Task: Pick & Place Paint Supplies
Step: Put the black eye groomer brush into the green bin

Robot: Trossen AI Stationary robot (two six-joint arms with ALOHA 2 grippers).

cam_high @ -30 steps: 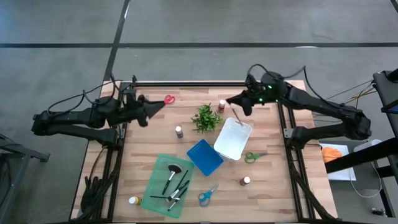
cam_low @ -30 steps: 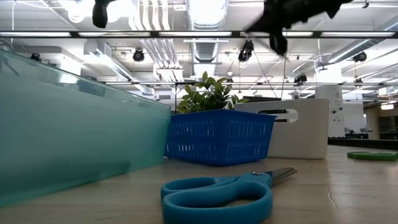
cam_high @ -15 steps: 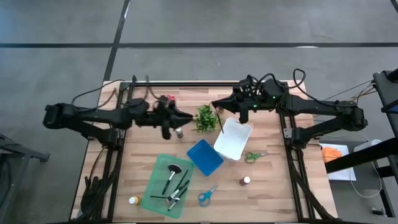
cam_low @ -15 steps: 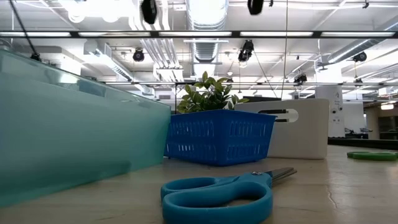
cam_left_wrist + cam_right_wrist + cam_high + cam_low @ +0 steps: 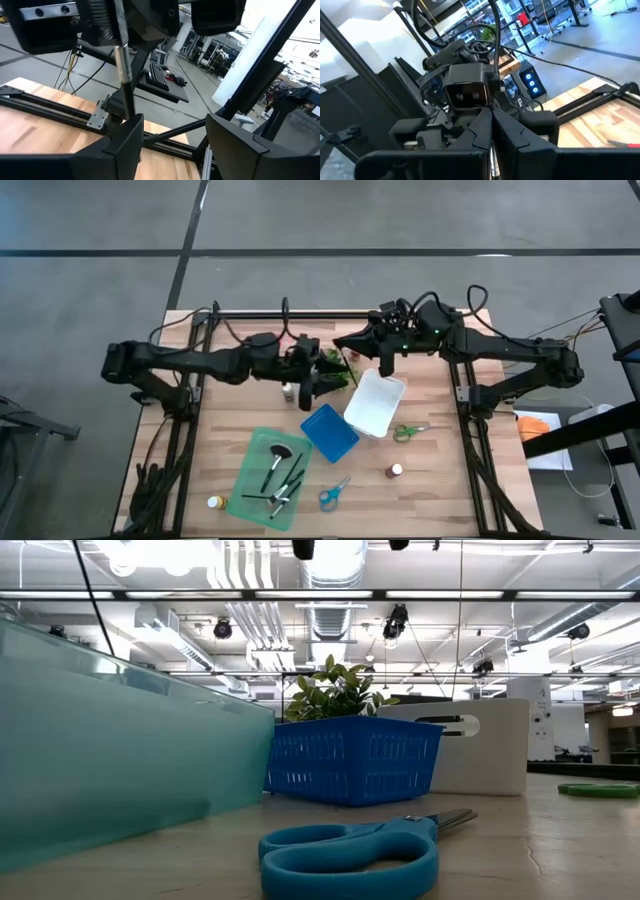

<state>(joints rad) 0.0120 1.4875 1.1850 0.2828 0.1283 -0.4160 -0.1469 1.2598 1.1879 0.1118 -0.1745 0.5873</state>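
Note:
My right gripper (image 5: 352,343) is shut on a thin brush (image 5: 123,75) with a silver ferrule and a dark handle. It hangs over the table's middle, beside the leafy plant (image 5: 333,366). My left gripper (image 5: 318,378) faces it with fingers open (image 5: 172,142). The brush's lower part passes just beyond one left finger (image 5: 127,137), not between the two. Several brushes lie in the green tray (image 5: 262,480). Blue scissors (image 5: 333,494) and green scissors (image 5: 410,431) lie flat on the table. Small bottles (image 5: 396,470) (image 5: 214,502) (image 5: 288,391) stand upright. My right gripper pinches the brush between its two shut fingers (image 5: 481,131) near the brush's upper end (image 5: 118,22). The fingers reach in about level from the table's right side and lie across it. The brush hangs at a slant, handle end lowest, clear of the table.
A blue basket (image 5: 329,432) and a white bin (image 5: 375,402) stand mid-table right of the green tray. In the low view the blue scissors (image 5: 350,850) lie nearest, with the basket (image 5: 355,760) and bin (image 5: 480,745) behind. Black frame rails (image 5: 300,314) border the table.
My left gripper has swept from the table's left side toward the centre, up to the plant and the hanging brush. My right gripper has carried the brush up and toward the table's left, away from the white bin. The brush still hangs down.

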